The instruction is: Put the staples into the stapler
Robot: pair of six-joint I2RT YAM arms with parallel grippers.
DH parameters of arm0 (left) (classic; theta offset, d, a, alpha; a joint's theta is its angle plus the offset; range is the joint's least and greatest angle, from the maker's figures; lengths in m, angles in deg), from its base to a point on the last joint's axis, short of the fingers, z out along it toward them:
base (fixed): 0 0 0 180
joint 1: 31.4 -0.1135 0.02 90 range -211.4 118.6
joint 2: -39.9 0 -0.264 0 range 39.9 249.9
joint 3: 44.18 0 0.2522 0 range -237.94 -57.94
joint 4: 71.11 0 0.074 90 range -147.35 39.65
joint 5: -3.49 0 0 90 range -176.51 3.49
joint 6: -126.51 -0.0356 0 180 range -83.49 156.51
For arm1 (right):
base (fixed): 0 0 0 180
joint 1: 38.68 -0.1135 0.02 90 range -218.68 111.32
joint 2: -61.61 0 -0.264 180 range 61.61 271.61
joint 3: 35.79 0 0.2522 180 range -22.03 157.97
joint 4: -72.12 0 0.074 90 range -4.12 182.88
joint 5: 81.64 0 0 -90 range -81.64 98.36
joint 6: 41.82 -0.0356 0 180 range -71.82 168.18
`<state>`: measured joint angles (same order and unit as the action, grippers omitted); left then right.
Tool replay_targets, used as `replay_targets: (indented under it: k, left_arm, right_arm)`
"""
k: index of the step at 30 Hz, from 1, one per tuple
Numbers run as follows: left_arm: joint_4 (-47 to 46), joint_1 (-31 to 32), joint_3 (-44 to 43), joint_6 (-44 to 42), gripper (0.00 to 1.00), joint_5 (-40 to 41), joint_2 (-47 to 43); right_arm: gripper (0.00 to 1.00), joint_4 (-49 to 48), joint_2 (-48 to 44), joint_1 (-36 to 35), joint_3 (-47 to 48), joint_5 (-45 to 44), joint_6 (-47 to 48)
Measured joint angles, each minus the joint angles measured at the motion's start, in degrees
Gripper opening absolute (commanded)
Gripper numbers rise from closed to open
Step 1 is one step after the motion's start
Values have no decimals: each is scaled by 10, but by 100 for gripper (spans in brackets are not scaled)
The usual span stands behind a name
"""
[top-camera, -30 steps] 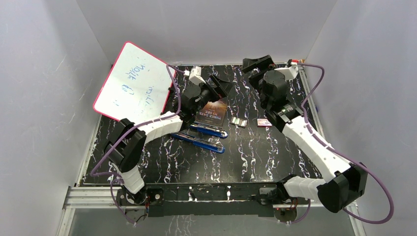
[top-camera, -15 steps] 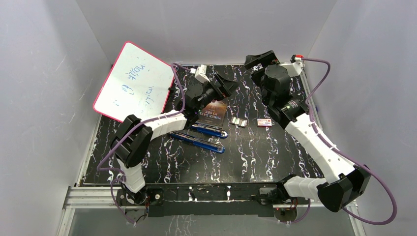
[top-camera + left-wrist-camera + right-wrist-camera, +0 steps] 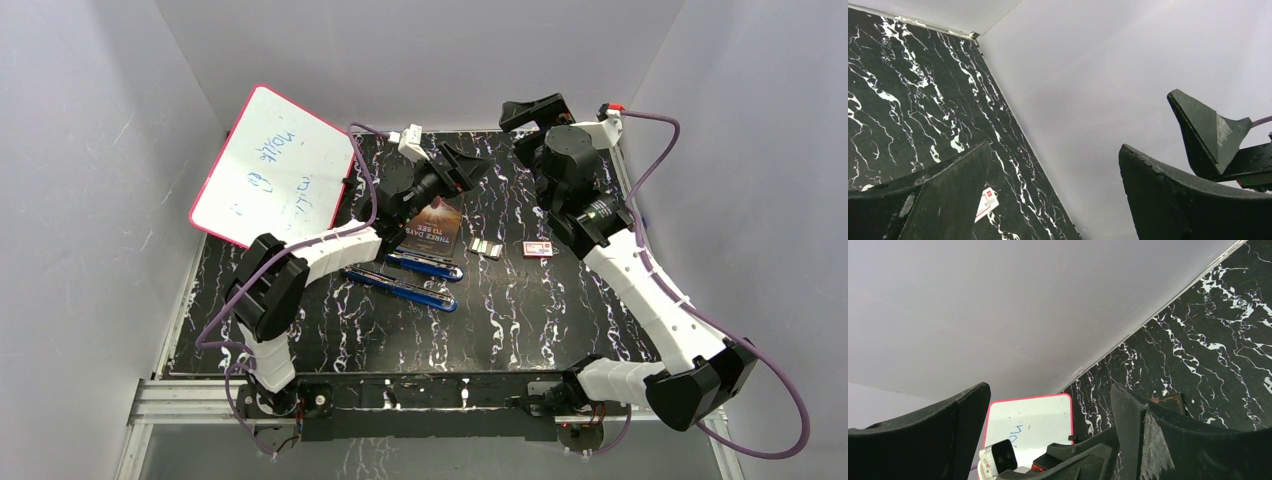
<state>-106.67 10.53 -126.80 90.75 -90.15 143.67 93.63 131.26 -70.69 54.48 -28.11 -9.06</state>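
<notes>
The blue stapler (image 3: pixel 415 277) lies opened flat on the black marbled table (image 3: pixel 520 310), its two long halves side by side. The staples (image 3: pixel 486 248), short silvery strips, lie to its right. My left gripper (image 3: pixel 462 168) (image 3: pixel 1054 150) hangs open and empty, raised above the far part of the table beyond the stapler. Open as well, my right gripper (image 3: pixel 530 112) (image 3: pixel 1050 390) is held high near the back wall, far from the staples. Neither wrist view shows the stapler or the staples.
A small red-and-white box (image 3: pixel 537 249) (image 3: pixel 986 203) lies right of the staples. A dark book (image 3: pixel 432 228) (image 3: pixel 1168 402) rests behind the stapler. A pink-rimmed whiteboard (image 3: pixel 272 165) (image 3: pixel 1033 425) leans at the back left. Grey walls enclose the table.
Both arms have lifted and swung toward the back wall. The left gripper moved right and back, off the book. The right gripper rose further back. Both stayed open.
</notes>
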Motion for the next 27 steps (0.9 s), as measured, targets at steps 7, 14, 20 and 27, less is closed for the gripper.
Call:
replay_targets:
  k: [7,14,20,27]
  left_arm:
    - [-2,0,-17,-3,98,-3,0]
    - [-3,3,-18,-21,98,-9,0]
    - [-2,21,-18,-51,98,-2,0]
    - [1,29,-18,-42,98,0,1]
  right_arm:
    - [98,-16,-2,0,-3,0,4]
    - [98,-50,-35,0,-51,0,2]
    - [98,-100,-70,0,-106,1,17]
    - [98,-117,-48,0,-90,6,70]
